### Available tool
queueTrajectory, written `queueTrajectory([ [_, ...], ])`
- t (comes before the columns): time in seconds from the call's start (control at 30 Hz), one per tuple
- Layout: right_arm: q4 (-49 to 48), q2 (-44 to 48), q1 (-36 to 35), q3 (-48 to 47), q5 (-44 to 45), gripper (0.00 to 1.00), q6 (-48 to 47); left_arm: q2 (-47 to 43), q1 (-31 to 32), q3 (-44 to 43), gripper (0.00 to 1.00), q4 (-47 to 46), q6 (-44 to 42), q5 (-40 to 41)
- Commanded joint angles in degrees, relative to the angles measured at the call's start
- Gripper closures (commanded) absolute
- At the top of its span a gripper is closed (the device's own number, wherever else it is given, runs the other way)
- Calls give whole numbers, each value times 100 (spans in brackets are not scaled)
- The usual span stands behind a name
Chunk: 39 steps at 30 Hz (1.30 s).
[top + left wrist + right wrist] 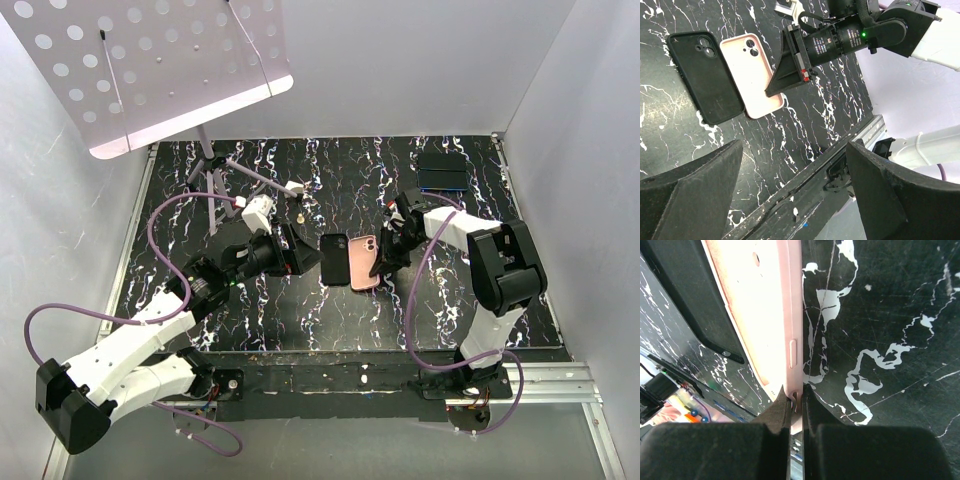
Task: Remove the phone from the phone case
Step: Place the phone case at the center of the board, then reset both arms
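A pink phone case lies open side up in the middle of the marbled table; it also shows in the left wrist view. A black phone-shaped piece with a camera block lies just left of it, apart from it. I cannot tell whether the black piece is a phone or a case. My right gripper is shut on the pink case's right edge, its fingertips pinching the thin rim. My left gripper is open and empty just left of the black piece, its jaws wide apart.
A white perforated music stand on a tripod overhangs the back left. A dark blue box sits at the back right. White walls close in both sides. A metal rail runs along the near edge.
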<state>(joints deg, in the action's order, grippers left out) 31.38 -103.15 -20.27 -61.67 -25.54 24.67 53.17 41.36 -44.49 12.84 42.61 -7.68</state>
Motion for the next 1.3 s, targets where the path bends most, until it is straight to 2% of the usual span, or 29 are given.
queueTrajectory([
  [0.0,-738,-179,-3,-293,497,99,170,-52,-6,19,17,-89,-51,-23],
  [0.1,-677,-284,6,-424,515,97,118,-43,3,19,17,-89,-25,-40],
  [0.17,-650,-337,6,-486,515,88,91,-52,-6,28,17,-89,-33,-49],
  [0.2,-615,-346,6,-504,515,80,74,-61,3,28,17,-89,-33,-49],
  [0.27,-667,-154,6,-399,506,56,30,-78,-5,28,17,-71,-33,-40],
  [0.33,-782,251,-3,-136,515,25,12,-122,3,19,17,-54,-60,-23],
  [0.4,-642,820,6,5,716,19,-23,-140,-6,11,16,-27,-86,21],
  [0.6,-123,3016,-29,453,1551,15,-260,-219,12,-331,16,-45,-735,47],
  [0.77,-754,5643,-117,1349,2166,13,-489,-552,47,-683,16,-211,-1640,363],
  [0.87,-669,6770,-117,1500,2876,13,-542,-982,65,-658,16,-579,-2010,653],
  [1.03,-440,7949,-109,1369,3529,12,-743,-1773,56,-578,14,-1107,-2511,1391],
  [1.17,-474,8583,-109,1298,3284,12,-858,-2196,56,-605,12,-1205,-2854,1577],
  [1.27,-649,9057,-109,1446,3091,12,-884,-2433,56,-605,4,-1205,-3004,1691],
])
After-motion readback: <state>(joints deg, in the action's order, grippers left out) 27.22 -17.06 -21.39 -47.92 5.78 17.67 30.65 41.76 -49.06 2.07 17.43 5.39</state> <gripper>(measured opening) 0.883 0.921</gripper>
